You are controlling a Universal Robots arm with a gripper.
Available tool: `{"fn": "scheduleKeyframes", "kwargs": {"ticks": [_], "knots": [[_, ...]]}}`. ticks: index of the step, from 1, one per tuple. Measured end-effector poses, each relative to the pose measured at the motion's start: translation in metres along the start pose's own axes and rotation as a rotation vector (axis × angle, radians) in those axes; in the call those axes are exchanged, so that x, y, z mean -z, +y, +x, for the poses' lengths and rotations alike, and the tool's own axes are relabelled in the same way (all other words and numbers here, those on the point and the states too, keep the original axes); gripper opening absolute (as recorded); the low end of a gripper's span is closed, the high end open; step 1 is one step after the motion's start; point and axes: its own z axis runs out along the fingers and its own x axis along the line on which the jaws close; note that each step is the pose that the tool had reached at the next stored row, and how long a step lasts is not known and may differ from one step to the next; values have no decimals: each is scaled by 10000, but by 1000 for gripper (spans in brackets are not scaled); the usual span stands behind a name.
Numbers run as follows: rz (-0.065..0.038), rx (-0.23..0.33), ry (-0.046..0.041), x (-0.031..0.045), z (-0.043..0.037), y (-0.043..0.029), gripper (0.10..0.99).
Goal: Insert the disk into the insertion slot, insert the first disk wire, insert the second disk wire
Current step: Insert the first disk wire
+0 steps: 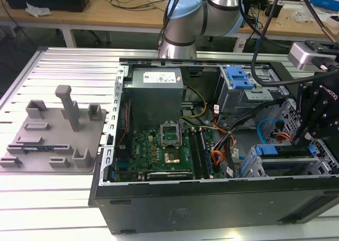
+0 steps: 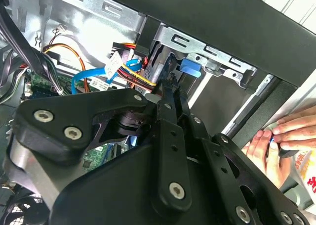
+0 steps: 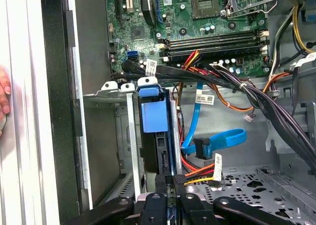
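You are clenching the fingers [image 2: 169, 111] on what looks like the black wire plug [image 3: 180, 178], just beside the seated disk [image 3: 154, 117]; keep it square, pressing straight and gently.

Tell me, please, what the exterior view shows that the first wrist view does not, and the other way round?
Exterior view's extras: the grey moulded fixture tray and the silver box-shaped power supply. First wrist view's extras: a person's hand and a black connector with red and yellow wires. Shared: the green motherboard and the disk's bright blue plastic carrier in the grey sheet-metal insertion slot.
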Motion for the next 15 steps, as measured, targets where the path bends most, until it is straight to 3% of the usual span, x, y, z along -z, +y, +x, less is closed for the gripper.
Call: {"fn": "scheduleKeyframes", "kwargs": {"ticks": [15], "knots": [[0,-1,-1,-52,-6,-1,169]]}}
